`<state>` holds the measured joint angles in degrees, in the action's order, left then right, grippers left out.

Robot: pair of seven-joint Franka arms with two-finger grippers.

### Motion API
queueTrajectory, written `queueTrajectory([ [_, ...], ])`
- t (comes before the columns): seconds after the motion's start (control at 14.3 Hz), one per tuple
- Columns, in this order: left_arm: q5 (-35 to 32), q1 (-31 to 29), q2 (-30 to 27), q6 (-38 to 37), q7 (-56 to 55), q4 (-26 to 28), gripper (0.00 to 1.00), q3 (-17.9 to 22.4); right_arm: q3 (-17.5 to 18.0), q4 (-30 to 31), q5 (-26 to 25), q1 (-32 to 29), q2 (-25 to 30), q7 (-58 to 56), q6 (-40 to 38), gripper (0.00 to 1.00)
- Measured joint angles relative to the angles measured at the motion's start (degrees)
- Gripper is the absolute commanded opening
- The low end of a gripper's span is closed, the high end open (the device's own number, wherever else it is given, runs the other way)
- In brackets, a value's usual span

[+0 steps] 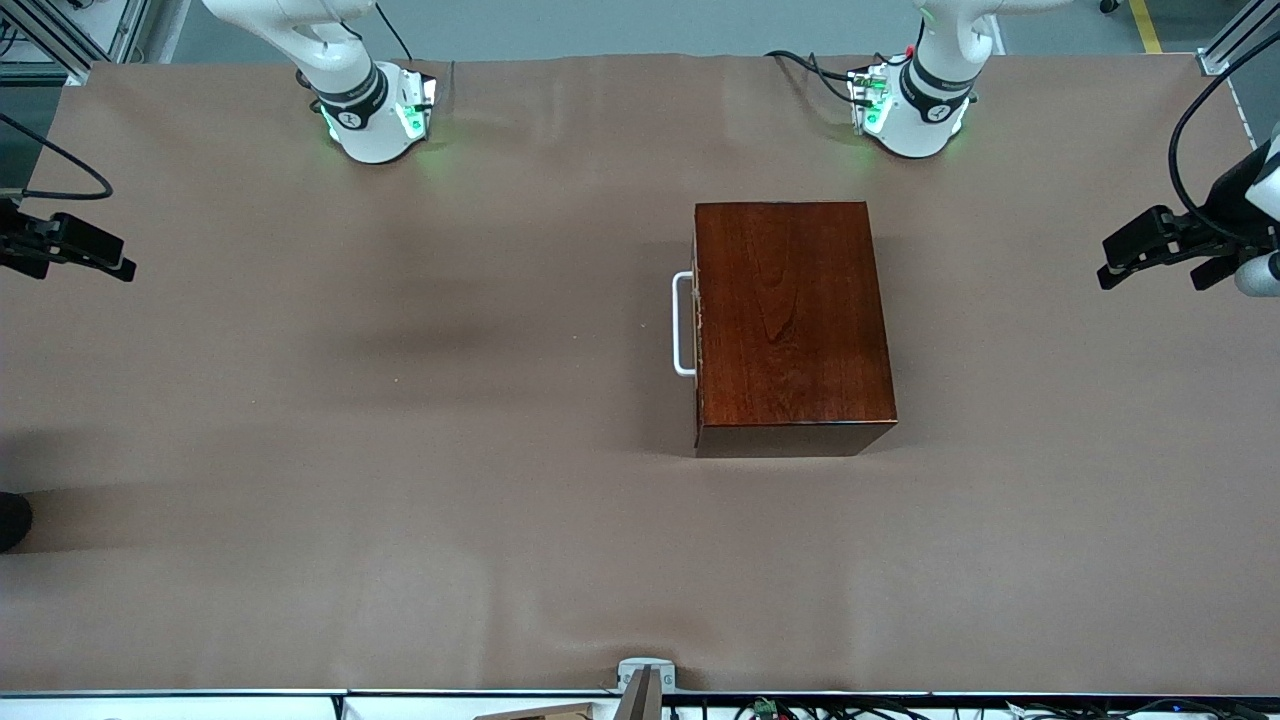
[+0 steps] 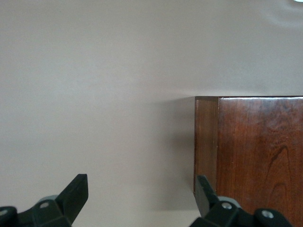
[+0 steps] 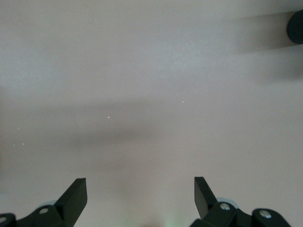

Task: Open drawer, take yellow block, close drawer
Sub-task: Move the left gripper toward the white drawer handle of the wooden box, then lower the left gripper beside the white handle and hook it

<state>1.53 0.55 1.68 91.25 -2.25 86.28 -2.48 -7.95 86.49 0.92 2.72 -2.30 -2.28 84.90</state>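
Note:
The glossy reddish-brown wooden box (image 1: 790, 320) stands on the table near the left arm's base. Its drawer is shut. Only the drawer's white U-shaped handle (image 1: 682, 325) shows, on the side facing the right arm's end of the table. The yellow block is hidden. My left gripper (image 1: 1110, 262) is open and empty, in the air at the left arm's end of the table. Its wrist view shows the open gripper (image 2: 142, 189) with a corner of the box (image 2: 255, 151) beside one finger. My right gripper (image 1: 122, 258) is open and empty at the right arm's end, over bare cloth (image 3: 140, 189).
A brown cloth (image 1: 400, 400) covers the whole table. A dark round object (image 1: 12, 520) sits at the table edge at the right arm's end; it also shows in the right wrist view (image 3: 296, 26). A small grey mount (image 1: 645, 680) stands at the front edge.

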Motion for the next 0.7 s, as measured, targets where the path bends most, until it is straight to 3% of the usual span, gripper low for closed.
queueTrajectory([
  [0.42,0.0,5.2,2.1,0.2,-5.9,-1.0,1.0,-5.6,0.0,0.0,0.0,0.0,0.0,0.0,0.0,1.0],
  [0.7,0.0,13.2,4.8,0.1,-15.7,-3.0,1.0,-9.0,0.0,0.0,0.0,0.0,0.0,0.1,0.0,1.0],
])
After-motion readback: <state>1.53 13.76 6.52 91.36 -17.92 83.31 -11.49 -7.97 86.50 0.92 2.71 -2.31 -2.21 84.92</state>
